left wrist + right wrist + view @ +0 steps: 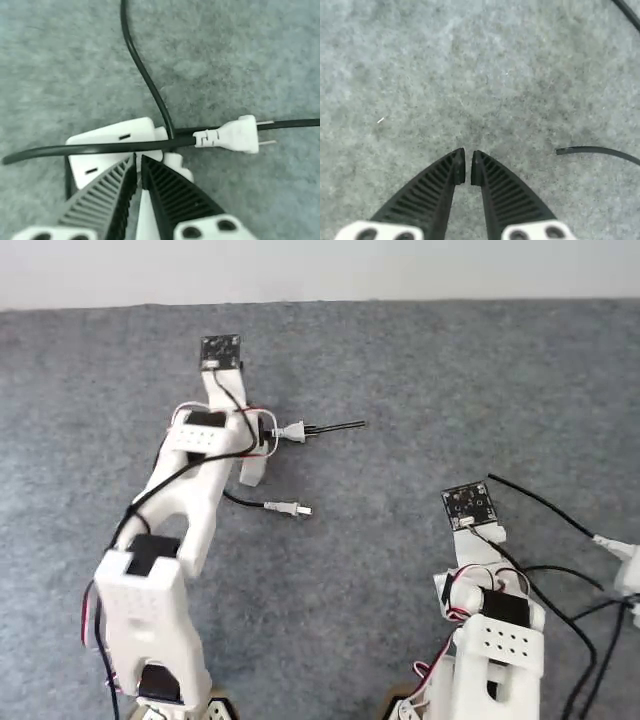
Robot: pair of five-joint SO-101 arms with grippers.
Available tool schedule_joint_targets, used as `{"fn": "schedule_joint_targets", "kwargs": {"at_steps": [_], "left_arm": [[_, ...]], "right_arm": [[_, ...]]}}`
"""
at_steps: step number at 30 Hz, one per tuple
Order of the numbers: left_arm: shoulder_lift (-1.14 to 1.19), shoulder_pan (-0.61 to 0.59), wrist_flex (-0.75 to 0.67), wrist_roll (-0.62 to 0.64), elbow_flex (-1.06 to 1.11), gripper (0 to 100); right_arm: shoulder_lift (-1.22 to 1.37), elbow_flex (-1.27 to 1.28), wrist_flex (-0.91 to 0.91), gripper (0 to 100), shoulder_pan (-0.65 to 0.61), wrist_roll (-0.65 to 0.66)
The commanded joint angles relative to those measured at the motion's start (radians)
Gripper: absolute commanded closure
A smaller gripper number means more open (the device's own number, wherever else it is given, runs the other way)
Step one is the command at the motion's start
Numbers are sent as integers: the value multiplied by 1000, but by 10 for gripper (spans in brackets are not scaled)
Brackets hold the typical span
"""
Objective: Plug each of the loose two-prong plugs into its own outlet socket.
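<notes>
A white outlet block (107, 142) with two slots showing lies on the grey carpet, directly under my left gripper (138, 161), whose black fingers are shut with nothing clearly between them. A white two-prong plug (234, 138) rests just beside the block, with its black cord lying across the block's top. From above, this plug (290, 432) sits next to the left gripper (255, 445). A second loose plug (292, 508) lies nearer the table's middle. My right gripper (467, 162) is shut over bare carpet, apart from all plugs.
Another black cord (145, 75) runs away from the block. A cord end (592, 150) lies near the right gripper. A white piece (622, 562) with black cables sits at the right edge. Grey carpet (420, 370) stretches between the arms.
</notes>
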Motion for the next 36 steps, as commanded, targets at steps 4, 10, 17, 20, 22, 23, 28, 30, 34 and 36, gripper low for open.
{"fn": "schedule_joint_targets", "kwargs": {"at_steps": [4,10,17,20,22,23,28,30,34,36], "left_arm": [[155,58,252,8,-351,987],[176,210,341,8,-409,987],[107,206,356,152,-403,987],[61,127,388,164,-403,987],[28,91,422,157,-400,985],[6,77,445,155,-390,985],[-157,58,376,120,-213,964],[-210,60,273,121,-68,919],[-308,58,41,75,203,820],[-344,60,6,54,260,817]], "right_arm": [[-15,-8,-39,969,-33,15],[-13,-8,-42,969,-42,15],[-13,-6,-39,969,-44,17],[-13,-6,-38,969,-44,17],[-13,-6,-38,969,-44,17],[-13,-6,-38,969,-45,17],[-12,-6,-41,969,-45,17],[-12,-6,-41,969,-45,17],[-10,-6,-42,969,-45,15],[-10,-6,-42,969,-45,15]]}}
